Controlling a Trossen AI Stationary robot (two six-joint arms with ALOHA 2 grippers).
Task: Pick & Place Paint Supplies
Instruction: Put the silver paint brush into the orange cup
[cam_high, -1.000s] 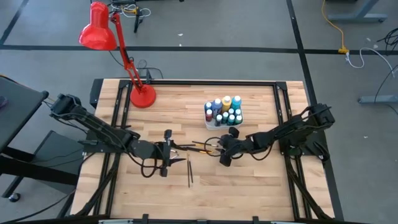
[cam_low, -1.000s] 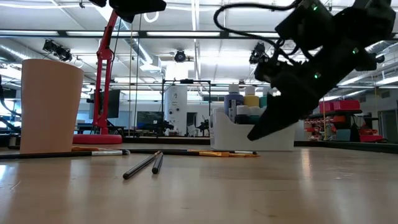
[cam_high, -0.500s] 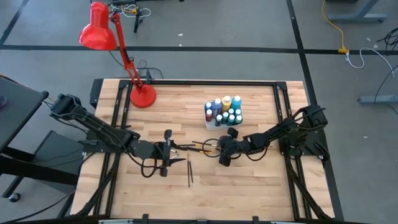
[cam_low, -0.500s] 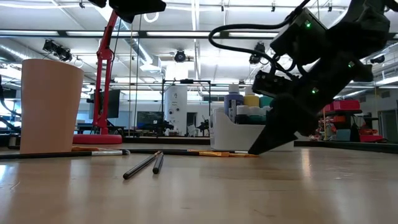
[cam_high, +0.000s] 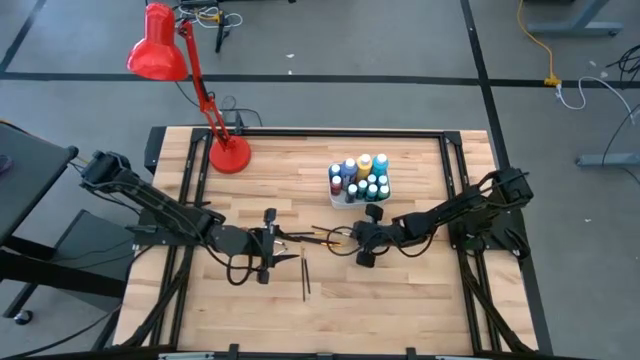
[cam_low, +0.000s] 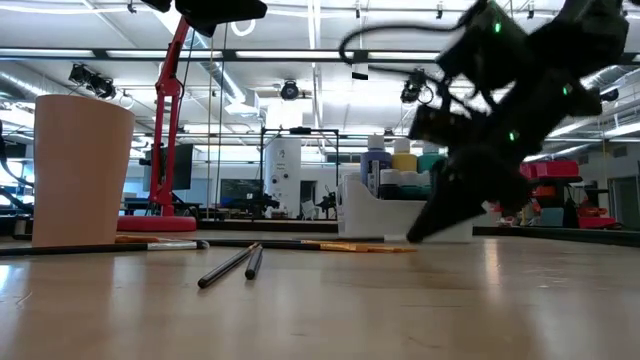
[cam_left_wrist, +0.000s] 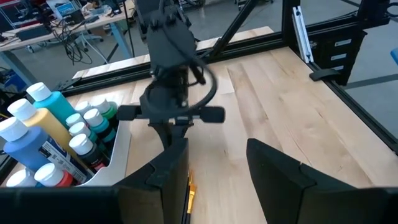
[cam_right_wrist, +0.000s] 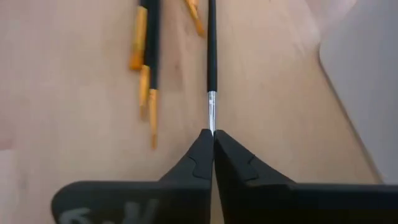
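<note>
Paintbrushes (cam_high: 325, 233) lie scattered mid-table between the two grippers, with bare wood in front of them toward the near edge. The right gripper (cam_high: 352, 237) is down on the table, pinched closed on one thin paintbrush (cam_right_wrist: 211, 56) at its metal ferrule; only its wrist view shows that. The left gripper (cam_high: 276, 241) waits nearby, fingers apart. Paint bottles (cam_high: 362, 175) stand in the white tray (cam_low: 400, 222) behind.
</note>
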